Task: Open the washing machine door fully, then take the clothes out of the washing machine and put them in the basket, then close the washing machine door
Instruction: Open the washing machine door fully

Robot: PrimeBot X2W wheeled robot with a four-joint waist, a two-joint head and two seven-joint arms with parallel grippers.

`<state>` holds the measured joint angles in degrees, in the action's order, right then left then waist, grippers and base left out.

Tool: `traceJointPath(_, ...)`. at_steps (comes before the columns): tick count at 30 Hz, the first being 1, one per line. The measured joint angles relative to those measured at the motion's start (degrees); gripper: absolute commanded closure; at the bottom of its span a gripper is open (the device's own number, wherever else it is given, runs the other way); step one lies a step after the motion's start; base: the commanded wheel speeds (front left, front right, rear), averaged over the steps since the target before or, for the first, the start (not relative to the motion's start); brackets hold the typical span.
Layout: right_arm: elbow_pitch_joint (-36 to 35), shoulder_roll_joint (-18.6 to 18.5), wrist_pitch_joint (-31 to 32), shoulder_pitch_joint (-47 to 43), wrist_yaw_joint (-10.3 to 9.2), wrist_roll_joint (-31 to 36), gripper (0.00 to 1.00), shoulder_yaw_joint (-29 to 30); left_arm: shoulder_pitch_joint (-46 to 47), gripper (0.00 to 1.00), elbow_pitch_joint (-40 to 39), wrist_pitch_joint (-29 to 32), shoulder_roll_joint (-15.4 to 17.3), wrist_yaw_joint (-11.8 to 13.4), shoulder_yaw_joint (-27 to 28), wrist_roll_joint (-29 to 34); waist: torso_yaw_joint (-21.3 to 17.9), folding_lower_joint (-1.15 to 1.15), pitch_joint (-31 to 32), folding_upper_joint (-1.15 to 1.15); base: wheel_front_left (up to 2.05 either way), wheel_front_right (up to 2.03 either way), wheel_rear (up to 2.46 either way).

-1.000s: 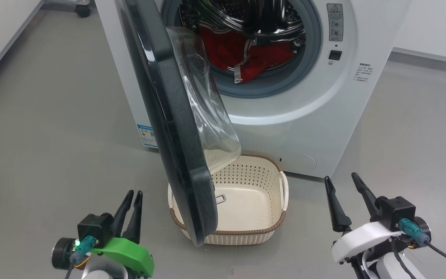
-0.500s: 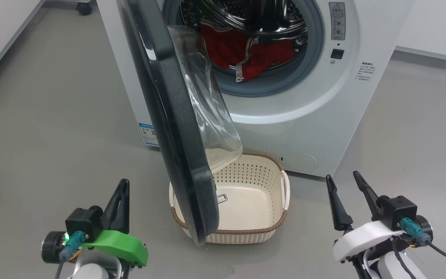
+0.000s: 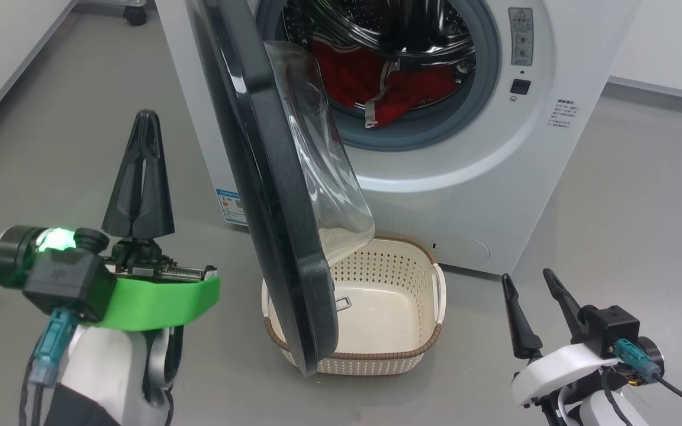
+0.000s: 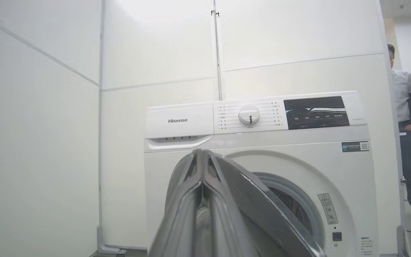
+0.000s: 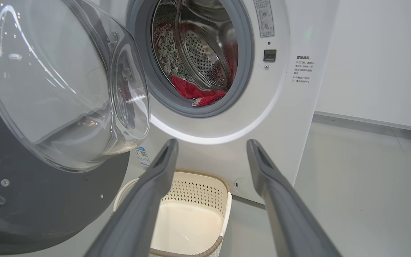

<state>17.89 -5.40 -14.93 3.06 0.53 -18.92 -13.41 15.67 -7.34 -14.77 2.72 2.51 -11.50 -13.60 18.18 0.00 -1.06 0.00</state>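
The left arm's fingers [image 3: 140,177] stand at 9 o'clock of the door [image 3: 270,195], tips at 12 o'clock. The left jaws are pressed fully together and hold nothing, well apart from the door's black rim. From the left wrist, the same fingers [image 4: 200,207] rise as one closed wedge before the washer [image 4: 262,157] and its white dial [image 4: 249,115].

The door hangs partly open, edge-on to the head camera. Its clear bowl window [image 3: 329,160] bulges toward 3 o'clock, and its lower edge overhangs the left part of the basket [image 3: 376,307]. The basket sits on the grey floor [image 3: 51,148] at 6 o'clock of the drum opening, just in front of the washer [image 3: 465,195].

The clothes [image 3: 388,83] lie low inside the steel drum. One white-trimmed end of them drapes onto the grey gasket [image 3: 424,127] at 6 o'clock.

At 4 o'clock of the basket, the right jaws stand wide apart, tips at 12 o'clock, holding nothing. From the right wrist, their two fingers [image 5: 148,192] frame the basket [image 5: 191,221]. The window [image 5: 55,89] lies at 10 o'clock and the clothes [image 5: 194,92] at 12 o'clock.

A person [image 4: 409,125] stands beyond the washer's right side, at 3 o'clock in the left wrist view.
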Motion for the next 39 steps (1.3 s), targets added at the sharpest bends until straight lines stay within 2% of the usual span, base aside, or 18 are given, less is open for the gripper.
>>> traceJointPath(6, 0.4, 0.5, 0.0, -0.1, 0.58, 0.9, 0.0, 0.4, 0.5, 1.0, -6.8, 0.0, -0.1, -3.4, -6.6, 1.4, -0.2, 0.0, 0.3, 0.0, 0.0, 0.0, 0.0)
traceJointPath(12, 0.7, 1.0, 0.0, -0.1, 1.16, 1.0, 0.0, 1.0, 0.0, 1.0, -9.4, 0.0, 0.0, -7.7, -16.0, 1.2, -0.5, 0.0, 0.4, 0.0, 0.0, 0.0, 0.0)
traceJointPath(17, 1.0, 1.4, 0.0, -0.2, 1.44, 1.5, 0.0, 1.1, -3.6, 1.0, -8.6, 0.9, 0.0, -8.6, -23.2, -1.1, -0.9, 0.0, 0.4, 0.0, 0.0, 0.0, 0.0)
traceJointPath(23, 1.2, 1.6, 0.0, -0.4, 1.92, 1.9, 0.0, 1.4, -7.7, 1.0, -6.3, 6.0, 0.1, -8.9, -29.0, -5.2, -1.2, 0.0, 0.2, 0.0, 0.0, 0.0, 0.0)
traceJointPath(31, 1.3, 1.8, 0.0, -0.4, 2.37, 2.4, 0.0, 2.0, -11.3, 1.0, -2.2, 11.3, 0.2, -8.8, -29.4, -8.2, -1.6, 0.0, -0.9, 0.0, 0.0, 0.0, 0.0)
traceJointPath(37, 1.4, 1.9, 0.0, -0.3, 2.44, 3.0, 0.0, 2.5, -12.3, 1.0, 2.8, 13.0, 0.6, -5.2, -24.4, -8.1, -2.0, 0.0, -1.8, 0.0, 0.0, 0.0, 0.0)
traceJointPath(39, 1.4, 1.9, 0.0, -0.3, 2.44, 3.0, 0.0, 2.7, -12.3, 1.0, 3.3, 13.2, 0.8, -4.8, -23.8, -8.0, -2.0, 0.0, -1.9, 0.0, 0.0, 0.0, 0.0)
